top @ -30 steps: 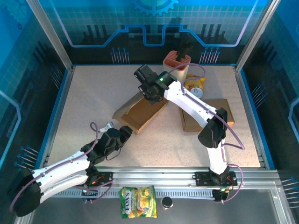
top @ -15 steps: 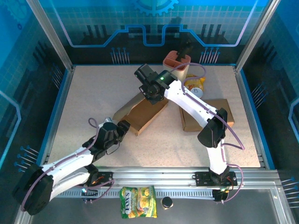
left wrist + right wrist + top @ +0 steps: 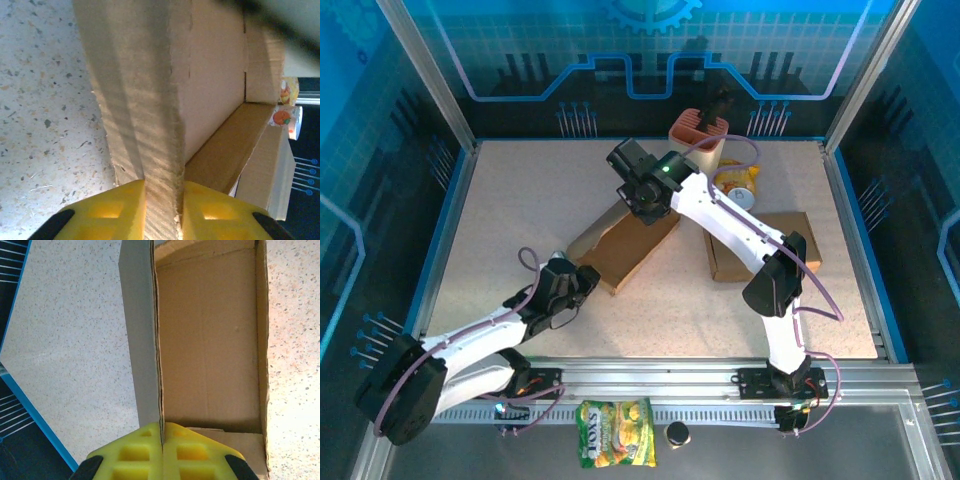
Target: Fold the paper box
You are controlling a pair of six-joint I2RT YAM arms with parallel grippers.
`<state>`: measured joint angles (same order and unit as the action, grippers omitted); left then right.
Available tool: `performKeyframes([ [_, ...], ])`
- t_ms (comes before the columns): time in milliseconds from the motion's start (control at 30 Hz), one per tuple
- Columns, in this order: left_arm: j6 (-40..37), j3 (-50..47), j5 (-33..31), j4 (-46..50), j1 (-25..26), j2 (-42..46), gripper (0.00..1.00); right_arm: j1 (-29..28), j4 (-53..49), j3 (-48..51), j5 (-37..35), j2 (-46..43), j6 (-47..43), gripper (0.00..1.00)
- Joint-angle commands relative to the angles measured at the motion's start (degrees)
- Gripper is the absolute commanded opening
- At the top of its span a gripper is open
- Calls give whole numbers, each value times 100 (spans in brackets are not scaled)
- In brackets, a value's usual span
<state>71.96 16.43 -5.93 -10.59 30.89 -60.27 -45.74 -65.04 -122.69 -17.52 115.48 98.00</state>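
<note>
The paper box (image 3: 628,243) lies open at the middle of the top view, its upper-right end held up off the tabletop (image 3: 510,200). The left pincer (image 3: 163,207) clamps a wall at its lower-left end and the right pincer (image 3: 162,437) pinches a wall at its upper-right end. Both are narrow, with cardboard between the pads. To fold cleanly, I'd turn both grips together along the crease — evenly, without twisting.

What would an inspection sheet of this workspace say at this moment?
Surface: speckled table, no spill seen.
Job's things: paper box, open, partly folded.
Clutter: second carton; orange holder; yellow bag; snack packet and small dark object on the near ledge.
Tools: left tool and right tool each shut on a box wall.
Cables: purple cable loops free beside the left arm.
Surroundings: blue panels, metal frame.
</note>
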Motion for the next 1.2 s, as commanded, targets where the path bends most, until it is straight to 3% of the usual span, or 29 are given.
performKeyframes([
  [0, -339, 124, 191, 488, -126, -256, 12, -6, 24, 37, 67, -33, -340, 13],
  [67, -552, 259, 307, 670, -181, -351, 1, 17, 346, 195, 110, -130, -669, 21],
  [200, -1018, 678, 482, 1480, -288, -381, 0, 147, 816, 476, -29, -453, -1706, 38],
  [300, -1356, 1011, 645, 2328, -454, -313, 0, 304, 1168, 891, -343, -967, -2982, 56],
  [433, -2009, 1432, 893, 3424, -739, -120, 0, 662, 2064, 2220, -212, -2126, -4949, 69],
  [633, -3258, 1773, 1920, 4208, -1455, -357, 0, 1437, 2207, 4023, 425, -3605, -6639, 69],
  [733, -3777, 1990, 2517, 4357, -1781, -801, 0, 1676, 2144, 4592, 967, -3856, -7076, 62],
  [867, -4107, 2223, 2958, 4369, -2196, -1201, 0, 1708, 2246, 5141, 1385, -3780, -7060, 50],
  [1000, -4606, 2645, 3045, 4589, -2438, -1570, 0, 1734, 2543, 5505, 1617, -3370, -6968, 49],
  [1167, -5127, 3088, 3064, 4899, -2567, -2078, 0, 1988, 3254, 5663, 2327, -2706, -6915, 41],
])
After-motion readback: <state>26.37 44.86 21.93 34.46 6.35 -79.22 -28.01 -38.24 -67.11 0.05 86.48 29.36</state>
